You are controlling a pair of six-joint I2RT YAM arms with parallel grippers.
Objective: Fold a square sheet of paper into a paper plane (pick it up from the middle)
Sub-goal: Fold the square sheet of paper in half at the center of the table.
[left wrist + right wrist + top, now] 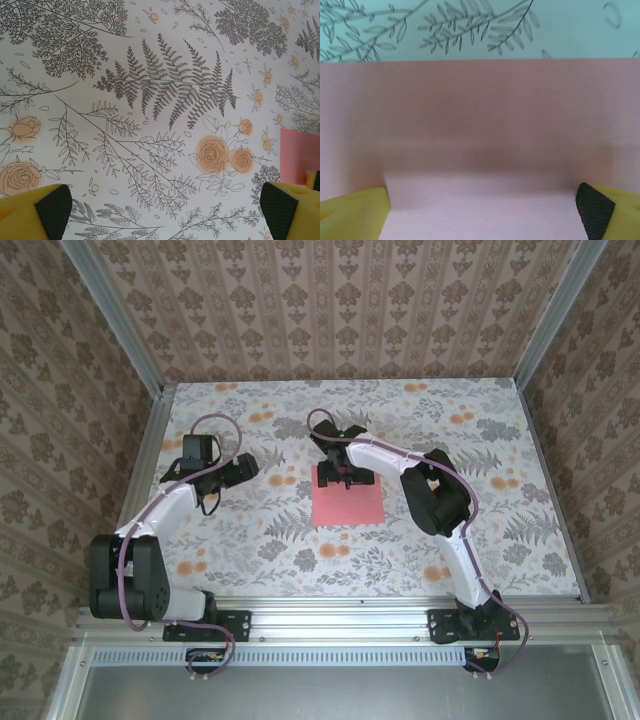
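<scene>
The square sheet of paper (348,504) is plain pink-red and lies flat on the floral table, mid-centre. My right gripper (340,479) hangs low over the sheet's far part, open. In the right wrist view the sheet (480,115) spreads under and between the yellow fingers (355,212), and the right gripper (482,207) holds nothing. My left gripper (198,456) hovers over bare tablecloth to the sheet's left, open and empty (165,205). A corner of the sheet (300,150) shows at the right edge of the left wrist view. The paper plane is not folded yet.
The floral tablecloth (250,540) covers the whole work surface. Patterned walls with metal frame posts (150,390) close it in at the back and both sides. A metal rail (340,615) with both arm bases runs along the near edge.
</scene>
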